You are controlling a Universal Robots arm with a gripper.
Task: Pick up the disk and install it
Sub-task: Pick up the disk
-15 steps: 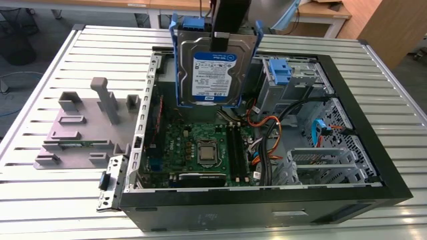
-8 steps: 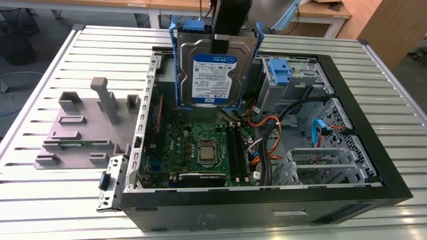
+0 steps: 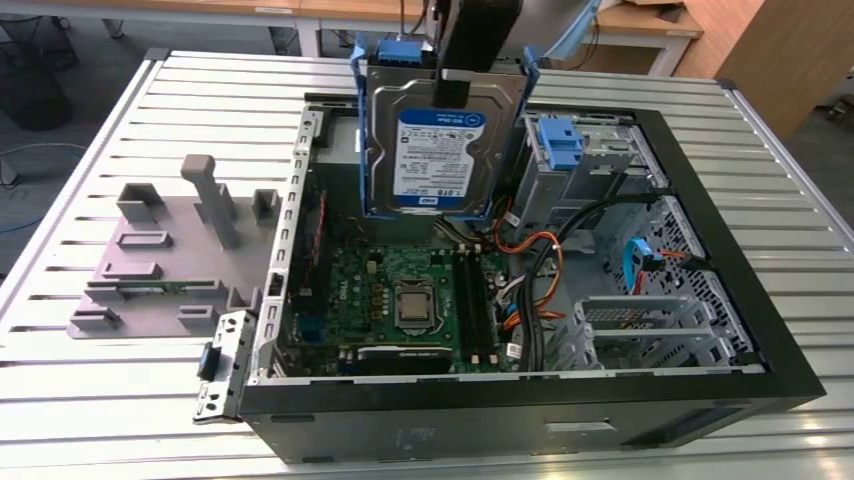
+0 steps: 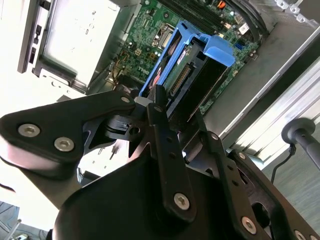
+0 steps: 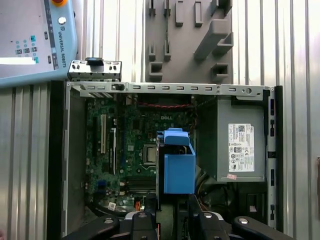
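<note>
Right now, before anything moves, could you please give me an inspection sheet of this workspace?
Surface: slatted metal table, carrying the open computer case.
Job's things: the disk, upright, hanging over the motherboard, not seated.
Clutter: grey stand and control pendant beside the case.
Gripper: shut on the disk's upper end.
Cables: orange and black cables loose inside the case.
Surroundings: wooden desks behind the table.
</note>
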